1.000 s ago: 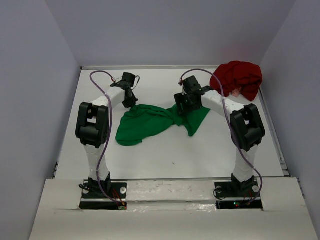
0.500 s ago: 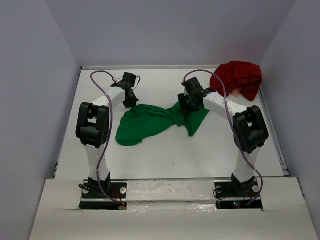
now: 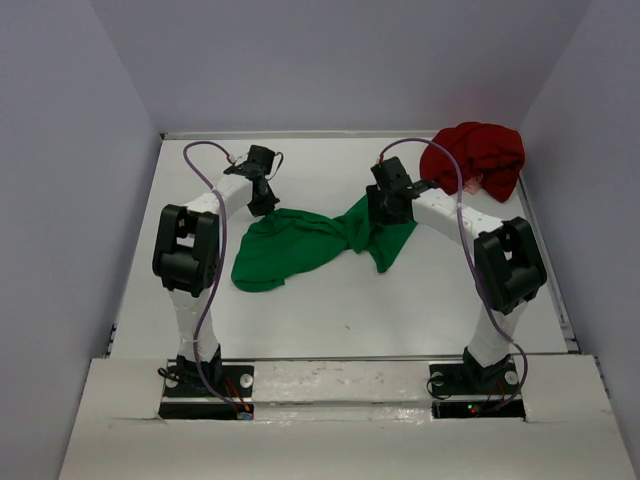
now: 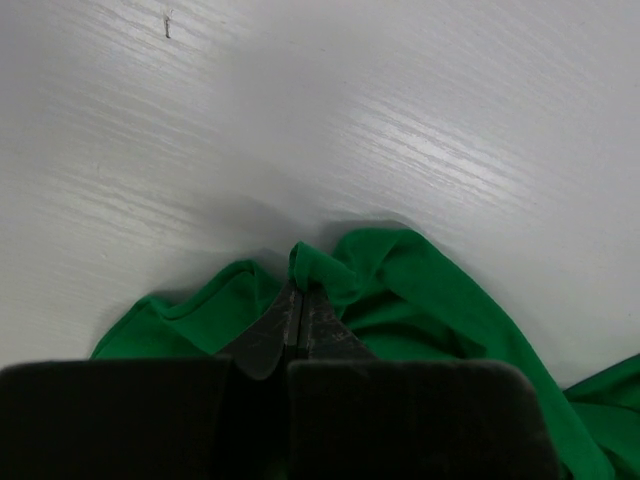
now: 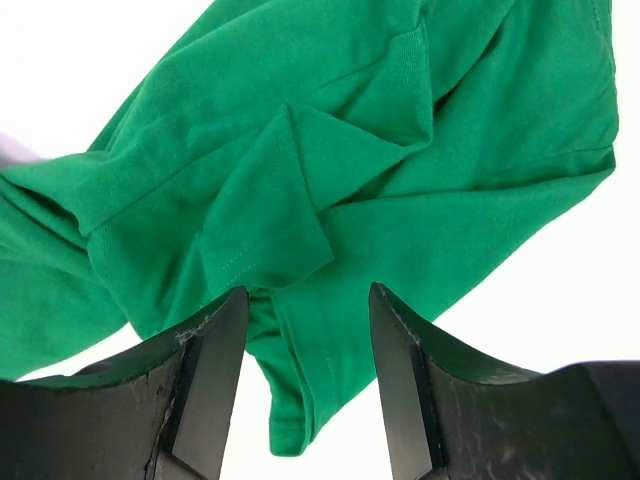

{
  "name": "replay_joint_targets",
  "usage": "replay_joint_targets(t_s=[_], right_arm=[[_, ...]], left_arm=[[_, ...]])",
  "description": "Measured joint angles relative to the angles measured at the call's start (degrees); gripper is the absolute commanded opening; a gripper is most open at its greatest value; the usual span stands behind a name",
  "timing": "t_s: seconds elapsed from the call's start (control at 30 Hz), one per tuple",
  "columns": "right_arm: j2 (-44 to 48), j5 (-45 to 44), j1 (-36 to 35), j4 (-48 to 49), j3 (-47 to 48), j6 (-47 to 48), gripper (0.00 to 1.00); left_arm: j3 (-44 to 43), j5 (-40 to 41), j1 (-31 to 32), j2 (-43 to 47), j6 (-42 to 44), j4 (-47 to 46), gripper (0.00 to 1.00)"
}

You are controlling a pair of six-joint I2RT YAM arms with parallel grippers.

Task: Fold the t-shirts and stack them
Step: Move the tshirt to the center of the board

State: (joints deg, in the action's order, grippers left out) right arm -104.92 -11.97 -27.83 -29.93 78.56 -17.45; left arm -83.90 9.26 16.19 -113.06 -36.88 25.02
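**Green t-shirt pinched at one edge; red t-shirt heaped in a far corner**

A bright green t-shirt [image 3: 300, 245] is seen lying crumpled and spread wide across the middle of a white worktop [image 3: 330, 310]. The worktop's painted surface is marked by fine streaks like wood grain. A dark red t-shirt [image 3: 475, 158] is bunched into a soft rounded heap at the far right corner, well apart from the green one.

The left pincer [image 3: 264, 206] is lowered at the green cloth's far left edge. In the left wrist view its dark tips [image 4: 300, 312] are pressed together, and a raised fold of the green t-shirt [image 4: 420, 290] is clamped between them.

The right pincer [image 3: 385, 215] is held over the shirt's right part. In the right wrist view its two black, scuffed fingers [image 5: 205, 380] are spread apart above the cloth. A fine knit weave and a folded flap with a stitched hem [image 5: 240, 265] can be made out there.
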Motion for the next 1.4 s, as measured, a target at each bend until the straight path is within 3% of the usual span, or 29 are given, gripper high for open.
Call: replay_joint_targets(t_s=[0.27, 0.37, 0.47, 0.63, 0.97, 1.17, 1.4], right_arm=[[-3.3, 1.4, 0.0, 0.9, 1.1, -0.5, 0.50], [-5.4, 2.6, 0.0, 1.1, 2.0, -0.7, 0.35], [-6.4, 3.5, 0.0, 1.3, 2.0, -0.9, 0.26], [-7.7, 3.9, 0.0, 1.9, 2.5, -0.7, 0.00], [-8.2, 0.3, 0.0, 2.1, 3.0, -0.4, 0.00], [-6.9, -8.5, 0.3, -0.1, 6.4, 3.1, 0.00], [0.5, -16.2, 2.4, -3.3, 17.4, 8.7, 0.00]], left_arm=[[0.0, 0.0, 0.2, 0.0, 0.0, 0.0, 0.00], [0.0, 0.0, 0.2, 0.0, 0.0, -0.1, 0.00], [0.0, 0.0, 0.2, 0.0, 0.0, -0.1, 0.00], [0.0, 0.1, 0.2, 0.0, 0.0, -0.2, 0.00], [0.0, 1.5, 0.6, 0.0, 0.0, -0.2, 0.00], [-2.1, 10.0, 5.3, 1.3, 1.7, 3.9, 0.00], [-10.9, 16.8, 8.8, 12.1, 4.5, 10.4, 0.00]])
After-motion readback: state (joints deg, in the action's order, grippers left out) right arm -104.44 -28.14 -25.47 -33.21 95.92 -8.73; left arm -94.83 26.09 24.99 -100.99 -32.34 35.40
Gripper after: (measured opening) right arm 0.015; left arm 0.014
